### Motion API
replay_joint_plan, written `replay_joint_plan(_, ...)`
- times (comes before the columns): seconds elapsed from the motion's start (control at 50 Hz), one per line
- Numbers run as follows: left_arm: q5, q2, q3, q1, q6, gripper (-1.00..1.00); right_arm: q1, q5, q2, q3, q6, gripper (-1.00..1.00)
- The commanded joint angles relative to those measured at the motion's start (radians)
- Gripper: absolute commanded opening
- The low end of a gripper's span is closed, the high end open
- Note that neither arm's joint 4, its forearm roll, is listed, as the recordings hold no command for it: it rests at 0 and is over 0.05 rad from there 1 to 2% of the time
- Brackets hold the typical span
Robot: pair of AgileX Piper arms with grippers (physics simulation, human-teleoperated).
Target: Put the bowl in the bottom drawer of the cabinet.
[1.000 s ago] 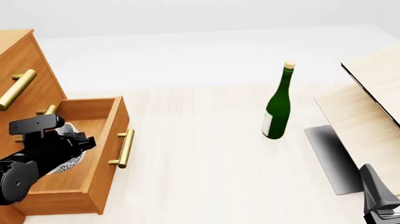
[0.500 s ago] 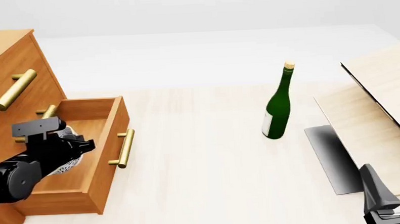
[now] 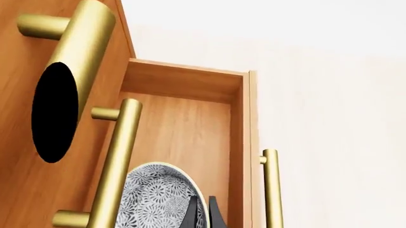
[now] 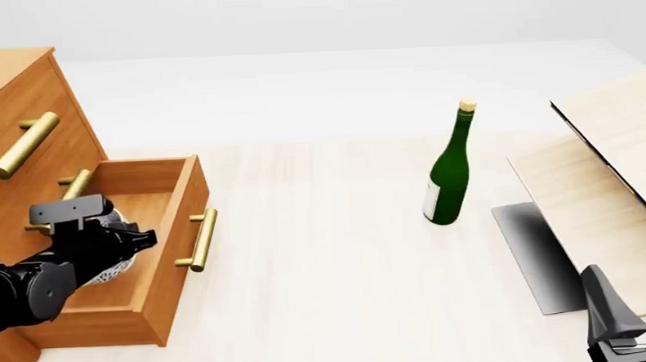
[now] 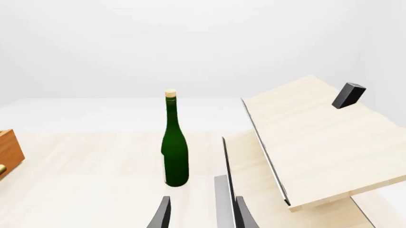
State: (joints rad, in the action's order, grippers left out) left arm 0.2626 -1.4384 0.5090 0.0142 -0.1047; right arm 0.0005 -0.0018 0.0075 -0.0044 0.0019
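The bowl [image 3: 161, 199] is pinched by its rim between my left fingers [image 3: 212, 216], which are nearly closed on it, and it hangs tilted inside the open bottom drawer [image 4: 178, 228], low over its floor. My left gripper [image 4: 113, 243] reaches in from about 7 o'clock of the drawer, beside the cabinet [image 4: 15, 104] at 9 o'clock on the table [image 4: 339, 295]. My right gripper [image 5: 199, 213] holds nothing, its fingers a little apart at 5 o'clock, with the bottle [image 4: 449, 169] upright at 2 o'clock next to the boards [image 4: 612, 176].

The bowl [image 4: 110, 257] sits inside the open bottom drawer [image 4: 171, 241], left of the bottle [image 4: 449, 175].
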Motion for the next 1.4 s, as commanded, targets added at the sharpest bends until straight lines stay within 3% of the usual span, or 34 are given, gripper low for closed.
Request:
replay_joint_plan(0.02,0.043,-0.045,0.002,0.006,0.002,-1.00,0.000,0.000,0.000,0.000,0.000,1.00)
replay_joint_plan(0.4,0.065,-0.042,-0.004,0.050,0.033,-1.00,0.000,0.000,0.000,0.000,0.000,1.00)
replay_joint_plan(0.76,0.090,-0.067,0.002,0.029,0.000,-1.00,0.000,0.000,0.000,0.000,0.000,1.00)
replay_joint_plan(0.78,0.089,-0.068,0.005,0.022,-0.003,1.00,0.000,0.000,0.000,0.000,0.000,1.00)
replay_joint_plan(1.4,0.083,0.024,0.004,-0.002,-0.023,1.00,0.000,0.000,0.000,0.000,0.000,1.00)
